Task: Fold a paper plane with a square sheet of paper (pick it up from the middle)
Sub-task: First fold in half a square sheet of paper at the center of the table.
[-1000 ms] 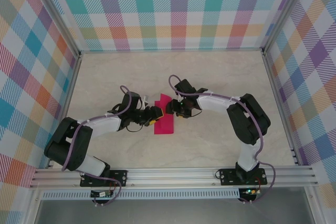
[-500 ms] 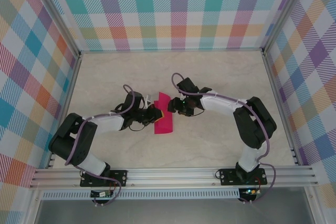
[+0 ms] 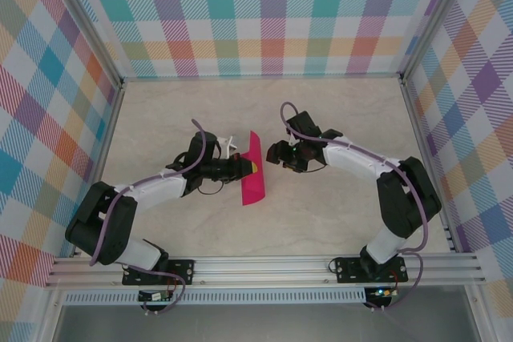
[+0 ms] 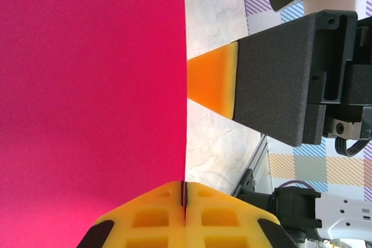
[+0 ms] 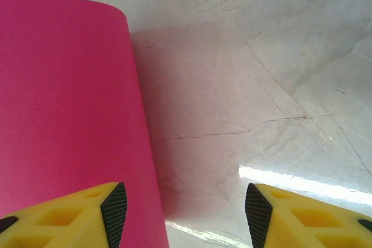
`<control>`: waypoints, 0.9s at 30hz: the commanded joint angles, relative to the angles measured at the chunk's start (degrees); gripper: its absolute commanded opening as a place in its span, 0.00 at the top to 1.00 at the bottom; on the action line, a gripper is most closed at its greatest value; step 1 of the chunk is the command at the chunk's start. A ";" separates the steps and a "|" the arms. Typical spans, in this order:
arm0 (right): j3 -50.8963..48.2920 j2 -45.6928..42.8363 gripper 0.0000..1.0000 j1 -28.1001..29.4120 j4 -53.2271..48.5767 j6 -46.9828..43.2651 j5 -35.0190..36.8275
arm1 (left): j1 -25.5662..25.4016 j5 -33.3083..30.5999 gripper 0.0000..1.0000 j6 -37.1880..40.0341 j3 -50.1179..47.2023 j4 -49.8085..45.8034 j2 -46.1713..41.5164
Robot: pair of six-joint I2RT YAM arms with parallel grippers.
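Observation:
The square sheet of paper (image 3: 255, 172) is magenta-pink and shows from above as a narrow upright strip in the middle of the table. My left gripper (image 3: 245, 167) is shut on its left side. In the left wrist view the yellow pads (image 4: 163, 216) pinch the paper (image 4: 93, 85) edge-on. My right gripper (image 3: 276, 154) stands open just right of the sheet, apart from it. In the right wrist view its fingertips (image 5: 113, 210) straddle bare table, with the paper (image 5: 64, 103) at the left. The paper plane is out of view.
The marble-look table (image 3: 321, 214) is enclosed by checked walls (image 3: 264, 14) and metal frame rails (image 3: 264, 266). In the left wrist view the right gripper's orange-tipped finger (image 4: 212, 82) hangs close beside the sheet's edge.
The left gripper has closed on the paper and lifted it. The right arm has drawn back to the right, away from the sheet.

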 commanded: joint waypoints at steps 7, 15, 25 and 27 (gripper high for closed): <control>0.62 2.88 0.35 -0.41 2.46 -3.16 -8.87 | 0.21 -13.16 1.00 0.26 -3.05 -7.85 1.86; 9.94 12.44 0.25 2.05 -3.47 -9.07 -12.14 | 0.25 -20.05 1.00 -2.53 -3.40 -12.58 2.52; 13.28 17.82 0.27 3.42 -0.80 -7.39 -15.06 | 1.11 -20.54 1.00 2.99 3.68 -25.35 2.65; 14.28 18.99 0.27 3.79 -1.27 -7.89 -15.19 | 1.22 -20.54 1.00 3.86 4.56 -26.55 4.76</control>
